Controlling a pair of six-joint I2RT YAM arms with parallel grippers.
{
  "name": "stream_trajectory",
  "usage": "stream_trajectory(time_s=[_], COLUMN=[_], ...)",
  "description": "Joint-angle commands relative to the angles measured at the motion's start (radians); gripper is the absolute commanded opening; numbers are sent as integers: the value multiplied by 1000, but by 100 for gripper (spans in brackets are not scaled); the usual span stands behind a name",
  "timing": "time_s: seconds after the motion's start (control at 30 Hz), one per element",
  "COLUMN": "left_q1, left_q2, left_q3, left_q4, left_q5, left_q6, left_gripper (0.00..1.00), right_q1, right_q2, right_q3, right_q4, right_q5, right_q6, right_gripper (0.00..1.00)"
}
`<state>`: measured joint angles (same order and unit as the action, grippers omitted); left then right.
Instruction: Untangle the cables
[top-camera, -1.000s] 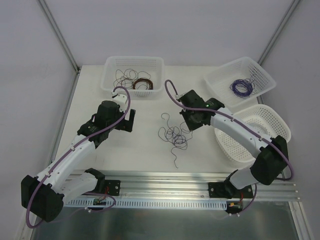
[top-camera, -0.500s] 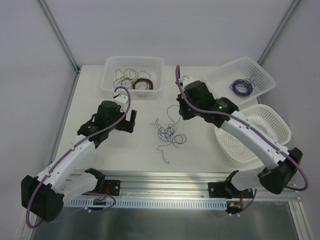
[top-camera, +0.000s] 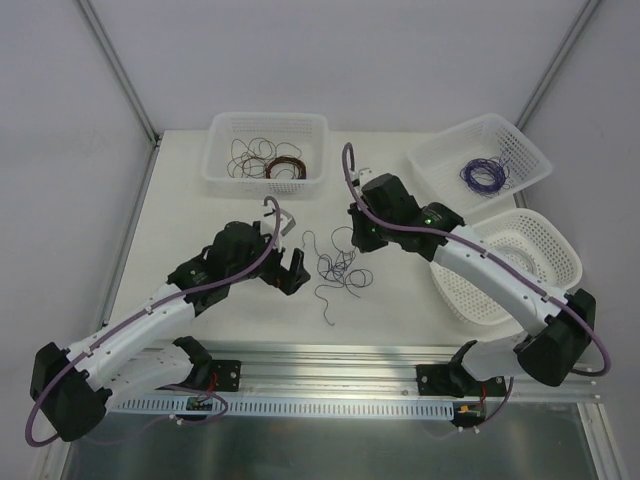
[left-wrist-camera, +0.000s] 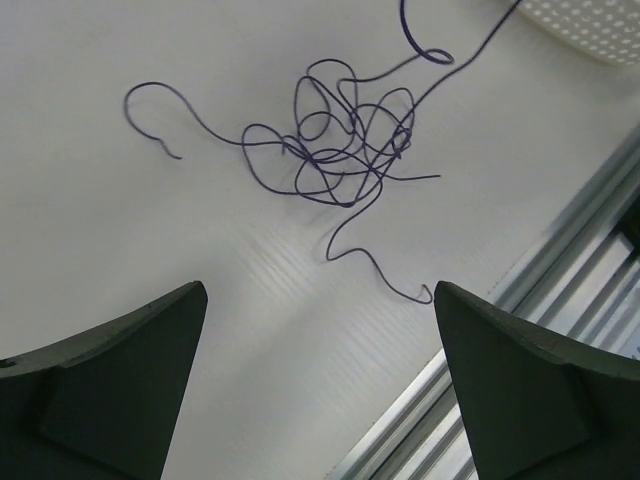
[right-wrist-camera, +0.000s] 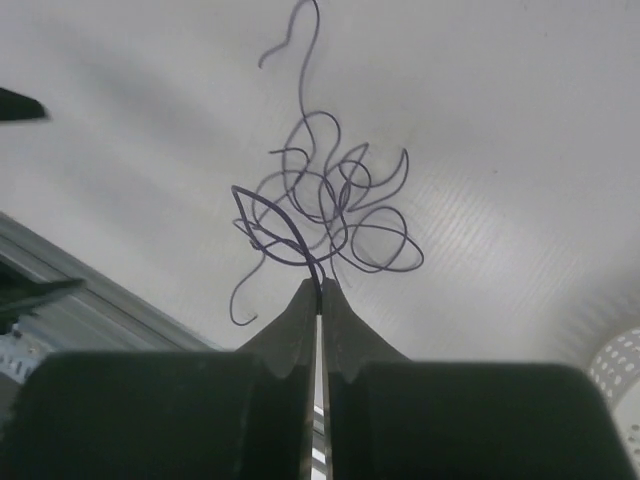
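The cables (top-camera: 338, 270) are a small clump of hair-thin purple and dark wires on the white table between the two arms. The clump also shows in the left wrist view (left-wrist-camera: 335, 145) and the right wrist view (right-wrist-camera: 325, 210). My right gripper (right-wrist-camera: 321, 287) is shut on one strand of the clump and holds it well above the table; in the top view it (top-camera: 357, 240) is at the clump's upper right. My left gripper (top-camera: 290, 268) is open and empty, just left of the clump, its fingers (left-wrist-camera: 120, 375) wide apart.
A white basket (top-camera: 268, 152) at the back holds dark loose wire and a red-brown coil. A basket (top-camera: 482, 160) at the back right holds a purple coil. An empty basket (top-camera: 520, 262) stands at the right. The aluminium rail (top-camera: 330, 360) runs along the near edge.
My left arm has swung right and a little back to the clump's left side. My right gripper has drawn the clump up and left, and is still moving, holding a strand.
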<state>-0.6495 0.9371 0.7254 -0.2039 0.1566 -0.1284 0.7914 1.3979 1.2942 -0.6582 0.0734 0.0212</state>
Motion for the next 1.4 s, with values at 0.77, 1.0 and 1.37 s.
stream_trajectory(time_s=[0.77, 1.0, 1.37], left_q1=[-124, -125, -125], left_q2=[121, 138, 31], left_q3=[-181, -172, -156], left_q4=[607, 609, 494], left_q5=[189, 202, 101], left_q6=[24, 20, -34], left_gripper=[67, 26, 6], right_q1=[38, 42, 40], right_q2=[-218, -234, -211], right_q3=[77, 70, -27], right_q4=[137, 135, 17], right_q5=[-256, -248, 3], right_q6=[39, 26, -76], right_gripper=[1, 1, 1])
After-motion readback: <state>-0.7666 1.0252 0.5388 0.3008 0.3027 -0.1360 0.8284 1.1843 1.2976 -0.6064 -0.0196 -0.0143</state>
